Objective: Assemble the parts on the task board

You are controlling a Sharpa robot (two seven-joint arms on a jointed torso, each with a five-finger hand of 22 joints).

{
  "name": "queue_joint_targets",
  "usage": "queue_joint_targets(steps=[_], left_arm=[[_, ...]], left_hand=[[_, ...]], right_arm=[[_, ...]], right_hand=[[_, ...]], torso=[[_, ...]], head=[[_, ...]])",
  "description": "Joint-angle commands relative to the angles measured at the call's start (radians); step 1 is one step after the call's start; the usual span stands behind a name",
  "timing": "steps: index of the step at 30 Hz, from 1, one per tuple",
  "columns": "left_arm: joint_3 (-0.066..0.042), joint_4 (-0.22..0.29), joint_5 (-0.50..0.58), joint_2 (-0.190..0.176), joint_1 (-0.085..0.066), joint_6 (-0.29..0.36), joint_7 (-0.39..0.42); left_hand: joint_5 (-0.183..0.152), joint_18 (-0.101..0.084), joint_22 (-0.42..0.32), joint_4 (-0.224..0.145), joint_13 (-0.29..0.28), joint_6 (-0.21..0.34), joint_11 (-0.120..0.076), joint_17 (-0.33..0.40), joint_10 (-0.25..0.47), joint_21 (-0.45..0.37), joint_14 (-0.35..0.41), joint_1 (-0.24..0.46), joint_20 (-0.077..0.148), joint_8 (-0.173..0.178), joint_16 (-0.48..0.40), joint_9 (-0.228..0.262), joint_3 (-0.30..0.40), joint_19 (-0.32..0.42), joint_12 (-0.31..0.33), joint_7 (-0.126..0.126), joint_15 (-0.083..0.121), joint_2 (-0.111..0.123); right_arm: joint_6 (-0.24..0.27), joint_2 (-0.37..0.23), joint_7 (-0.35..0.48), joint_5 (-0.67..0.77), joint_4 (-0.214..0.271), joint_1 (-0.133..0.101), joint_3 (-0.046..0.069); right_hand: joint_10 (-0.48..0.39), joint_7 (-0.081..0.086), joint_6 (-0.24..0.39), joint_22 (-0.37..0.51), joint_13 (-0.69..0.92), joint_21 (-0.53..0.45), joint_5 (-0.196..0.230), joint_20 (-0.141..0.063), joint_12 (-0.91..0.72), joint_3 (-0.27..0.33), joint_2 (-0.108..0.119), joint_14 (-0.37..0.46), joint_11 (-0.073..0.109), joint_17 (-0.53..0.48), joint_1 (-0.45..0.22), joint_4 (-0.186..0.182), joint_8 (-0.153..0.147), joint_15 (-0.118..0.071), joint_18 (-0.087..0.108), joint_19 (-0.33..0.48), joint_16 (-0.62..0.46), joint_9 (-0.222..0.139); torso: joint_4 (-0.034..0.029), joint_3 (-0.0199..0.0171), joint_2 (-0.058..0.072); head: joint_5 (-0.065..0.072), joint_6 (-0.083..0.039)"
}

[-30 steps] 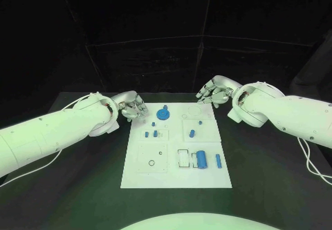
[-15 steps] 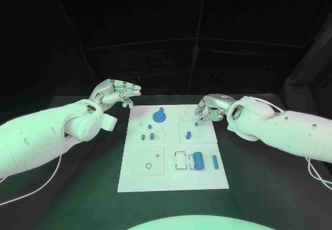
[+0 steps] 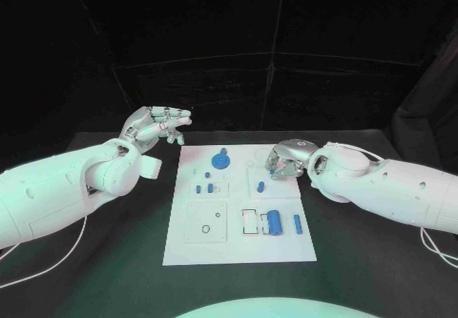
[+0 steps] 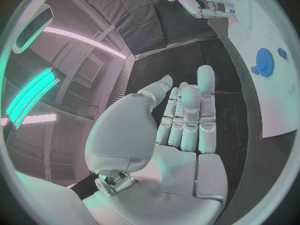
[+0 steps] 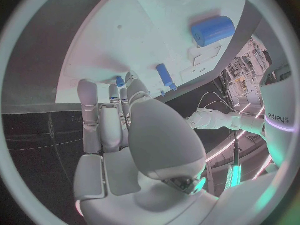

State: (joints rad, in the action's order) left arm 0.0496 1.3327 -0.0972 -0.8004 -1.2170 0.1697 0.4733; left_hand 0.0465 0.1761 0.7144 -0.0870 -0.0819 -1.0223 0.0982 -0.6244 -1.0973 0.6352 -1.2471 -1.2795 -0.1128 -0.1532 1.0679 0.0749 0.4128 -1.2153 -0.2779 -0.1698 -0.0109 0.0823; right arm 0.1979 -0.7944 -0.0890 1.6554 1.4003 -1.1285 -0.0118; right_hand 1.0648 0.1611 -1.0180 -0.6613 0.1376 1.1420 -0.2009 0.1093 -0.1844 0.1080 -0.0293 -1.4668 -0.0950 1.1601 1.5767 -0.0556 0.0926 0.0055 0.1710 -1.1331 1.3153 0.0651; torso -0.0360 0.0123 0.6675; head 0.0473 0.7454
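Observation:
The white task board [image 3: 239, 245] lies lengthwise in the middle of the table. On it are a blue gear [image 3: 220, 159], small pegs [image 3: 204, 188], a short slanted piece [image 3: 261, 187], a thick cylinder [image 3: 274, 222] and a slim bar [image 3: 297, 224]. My right hand [image 3: 284, 159] hangs over the board's far right part, fingers curled down around a small upright blue peg [image 3: 274, 169]. The right wrist view shows that peg [image 5: 119, 81] right at the fingertips; a grip cannot be made out. My left hand [image 3: 157, 122] is raised left of the board's far end, fingers straight, holding nothing.
Black table [image 3: 114, 258] surrounds the board on all sides. White cables trail off both arms near the table's side edges. The left wrist view shows the gear [image 4: 262, 62] and the right hand [image 4: 200, 2] beyond my left hand's fingers.
The right hand came from beyond the board's far right corner down over the small peg. The left hand rose from beside the board's far left edge and straightened its fingers.

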Motion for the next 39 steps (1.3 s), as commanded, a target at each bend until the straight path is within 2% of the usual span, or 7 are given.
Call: queue_joint_targets(steps=[1, 5, 9, 14, 26, 32, 39], left_arm=[[-0.001, 0.004, 0.028, 0.000, -0.001, -0.009, 0.033], [-0.001, 0.005, 0.029, 0.000, -0.001, -0.009, 0.032], [-0.001, 0.005, 0.029, 0.000, -0.001, -0.010, 0.030], [-0.001, 0.004, 0.029, -0.001, 0.000, -0.011, 0.026], [-0.001, 0.000, 0.029, -0.001, 0.000, -0.011, 0.020], [-0.001, -0.002, 0.029, -0.002, 0.000, -0.012, 0.018], [-0.001, -0.004, 0.029, -0.003, 0.000, -0.018, 0.012]], left_hand=[[0.002, 0.007, -0.002, 0.001, -0.002, -0.010, -0.003, 0.004, -0.006, -0.005, 0.007, 0.000, 0.000, -0.005, -0.006, 0.000, -0.006, 0.006, -0.008, 0.000, -0.002, -0.008], [0.002, 0.007, -0.002, 0.001, -0.002, -0.010, -0.003, 0.006, -0.006, -0.005, 0.008, -0.001, 0.000, -0.005, -0.007, -0.001, -0.007, 0.005, -0.008, 0.000, -0.001, -0.007], [0.002, 0.007, -0.003, 0.001, -0.002, -0.009, -0.003, 0.010, -0.005, -0.006, 0.010, -0.001, 0.000, -0.005, -0.009, -0.001, -0.009, 0.005, -0.009, 0.000, -0.001, -0.007], [0.002, 0.007, -0.004, 0.001, -0.002, -0.008, -0.002, 0.013, -0.003, -0.008, 0.011, -0.001, 0.000, -0.005, -0.011, -0.001, -0.010, 0.005, -0.010, -0.001, -0.002, -0.007], [0.002, 0.007, -0.008, -0.001, -0.002, -0.001, -0.001, 0.021, 0.005, -0.013, 0.015, -0.006, 0.000, -0.004, -0.014, -0.003, -0.015, 0.005, -0.013, -0.002, -0.002, -0.009], [0.002, 0.007, -0.009, -0.003, -0.002, 0.000, 0.000, 0.023, 0.007, -0.015, 0.016, -0.010, 0.000, -0.004, -0.014, -0.003, -0.016, 0.004, -0.015, -0.003, -0.003, -0.010], [0.002, 0.007, -0.010, -0.004, -0.002, 0.001, 0.000, 0.028, 0.008, -0.016, 0.019, -0.013, 0.000, -0.005, -0.017, -0.003, -0.016, 0.004, -0.016, -0.003, -0.003, -0.011]], right_arm=[[-0.028, 0.004, -0.008, 0.029, -0.006, 0.000, 0.001], [-0.033, 0.013, -0.008, 0.029, -0.014, 0.002, 0.001], [-0.042, 0.019, -0.011, 0.027, -0.019, 0.003, 0.001], [-0.057, 0.024, -0.016, 0.026, -0.024, 0.004, 0.001], [-0.075, 0.031, -0.045, 0.044, -0.022, 0.008, 0.001], [-0.015, 0.026, -0.055, 0.052, -0.010, 0.010, 0.001], [0.068, 0.009, -0.052, 0.046, 0.020, 0.010, 0.001]], right_hand=[[0.003, 0.006, -0.005, -0.003, -0.006, 0.007, 0.007, 0.006, 0.005, -0.009, -0.001, -0.029, -0.005, 0.001, 0.010, 0.000, -0.006, 0.007, -0.012, -0.003, 0.005, 0.001], [0.011, 0.004, -0.012, -0.008, -0.023, 0.011, 0.021, 0.006, 0.007, -0.032, -0.009, -0.030, -0.005, 0.005, 0.017, 0.004, -0.008, 0.005, -0.013, -0.004, 0.008, 0.002], [0.034, 0.000, -0.027, -0.020, -0.047, 0.021, 0.123, 0.001, 0.009, -0.108, -0.048, -0.031, 0.000, 0.014, 0.042, 0.011, -0.012, -0.001, -0.014, -0.007, 0.017, 0.002], [0.053, -0.003, -0.045, -0.036, -0.067, 0.034, 0.138, -0.002, 0.011, -0.181, -0.044, -0.032, 0.005, 0.019, 0.040, 0.019, -0.013, -0.003, -0.016, -0.009, 0.023, 0.003], [0.110, -0.015, -0.102, -0.094, -0.072, 0.075, 0.134, -0.011, 0.006, -0.389, 0.008, -0.035, 0.017, 0.027, -0.016, 0.052, -0.009, -0.014, -0.024, -0.028, 0.036, 0.005], [0.129, -0.014, -0.118, -0.121, -0.072, 0.099, 0.117, -0.011, 0.015, -0.575, 0.066, -0.036, 0.016, 0.025, -0.092, 0.098, -0.019, -0.013, -0.027, -0.031, 0.041, 0.004], [0.133, -0.011, -0.121, -0.133, -0.070, 0.114, 0.095, -0.010, 0.019, -0.680, 0.103, -0.036, 0.017, 0.024, -0.155, 0.132, -0.023, -0.011, -0.028, -0.031, 0.046, 0.004]], torso=[[0.0023, -0.0005, 0.001], [0.0015, -0.0013, 0.001], [0.0010, -0.0021, 0.001], [0.0023, -0.0012, 0.001], [0.0025, -0.0011, 0.001], [0.0027, -0.0016, 0.000], [0.0017, -0.0004, -0.001]], head=[[0.001, 0.001], [0.001, 0.003], [0.003, 0.006], [0.004, 0.009], [0.007, 0.011], [0.007, 0.012], [0.008, 0.012]])
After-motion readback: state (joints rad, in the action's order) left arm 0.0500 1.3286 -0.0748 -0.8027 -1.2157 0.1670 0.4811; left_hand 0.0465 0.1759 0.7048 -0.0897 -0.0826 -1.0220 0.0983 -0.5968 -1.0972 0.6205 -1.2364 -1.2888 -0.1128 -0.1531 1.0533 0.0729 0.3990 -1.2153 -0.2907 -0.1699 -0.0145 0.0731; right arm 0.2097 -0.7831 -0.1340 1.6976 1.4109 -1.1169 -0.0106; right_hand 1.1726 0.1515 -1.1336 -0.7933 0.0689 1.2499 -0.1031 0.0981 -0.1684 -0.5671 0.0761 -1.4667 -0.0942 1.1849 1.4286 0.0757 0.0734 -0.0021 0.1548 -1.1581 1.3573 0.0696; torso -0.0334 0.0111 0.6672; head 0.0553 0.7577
